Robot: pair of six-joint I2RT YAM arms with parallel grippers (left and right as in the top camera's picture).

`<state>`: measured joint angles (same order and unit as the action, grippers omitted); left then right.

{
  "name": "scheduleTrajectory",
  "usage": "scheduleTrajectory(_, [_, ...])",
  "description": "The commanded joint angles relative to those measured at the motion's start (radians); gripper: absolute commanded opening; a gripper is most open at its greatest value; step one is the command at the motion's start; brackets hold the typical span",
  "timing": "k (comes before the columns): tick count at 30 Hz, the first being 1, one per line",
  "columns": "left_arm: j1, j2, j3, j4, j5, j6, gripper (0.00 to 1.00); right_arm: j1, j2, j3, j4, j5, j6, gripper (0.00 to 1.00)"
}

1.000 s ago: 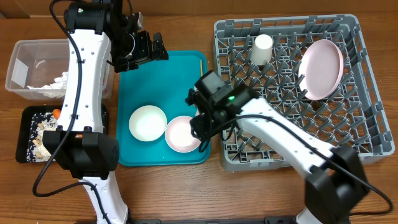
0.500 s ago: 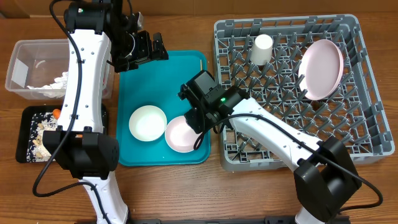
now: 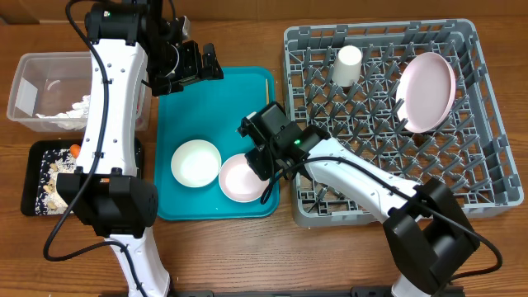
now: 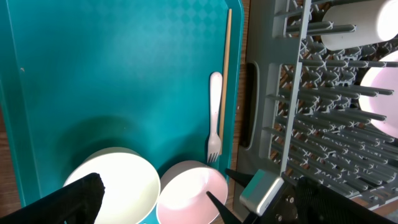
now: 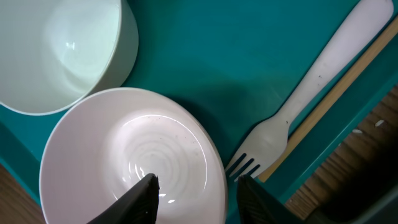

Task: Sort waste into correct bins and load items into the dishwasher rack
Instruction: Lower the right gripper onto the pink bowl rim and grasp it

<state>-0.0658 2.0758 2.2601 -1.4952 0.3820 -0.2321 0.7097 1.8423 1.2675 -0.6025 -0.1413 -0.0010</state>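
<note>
Lower middle of frame, right fingers have slid over the pink bowl, half-open astride its rim, nothing gripped. Probably rack-bound. Left fingers wide open, empty.

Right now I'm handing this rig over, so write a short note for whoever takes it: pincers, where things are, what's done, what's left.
Left pincer: open, empty, above the teal tray's edge farthest from the robot bases.
Right pincer: open, straddling the pale pink bowl's rim, not yet closed on it.
On the teal tray: pale pink bowl, white bowl, white fork, wooden chopstick.
Done: white cup and pink plate in the dishwasher rack; napkin in the clear tub; food scraps in the black tray.
Left: both bowls, fork and chopstick into the rack.
</note>
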Motion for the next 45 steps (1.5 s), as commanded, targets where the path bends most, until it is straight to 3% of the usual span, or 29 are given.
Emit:
scheduleTrajectory(1, [-0.006, -0.032, 0.022, 0.004, 0.000, 0.008, 1.00, 0.005, 0.008, -0.006, 0.023, 0.007, -0.007, 0.44])
scheduleTrajectory(16, [-0.006, -0.032, 0.022, 0.004, 0.000, 0.008, 1.00, 0.004, 0.098, -0.006, 0.071, 0.010, -0.008, 0.44])
scheduleTrajectory(25, [-0.006, -0.032, 0.022, 0.004, 0.000, 0.008, 1.00, 0.004, 0.097, -0.003, 0.063, 0.010, -0.007, 0.20])
scheduleTrajectory(32, [-0.006, -0.032, 0.022, 0.004, 0.000, 0.008, 1.00, 0.004, 0.097, -0.003, 0.040, 0.010, -0.007, 0.20])
scheduleTrajectory(35, [-0.006, -0.032, 0.022, 0.004, 0.000, 0.008, 1.00, 0.004, 0.097, -0.003, 0.041, 0.010, -0.007, 0.04])
scheduleTrajectory(45, [-0.006, -0.032, 0.022, 0.004, 0.000, 0.008, 1.00, 0.003, 0.064, 0.077, -0.003, 0.018, -0.007, 0.04])
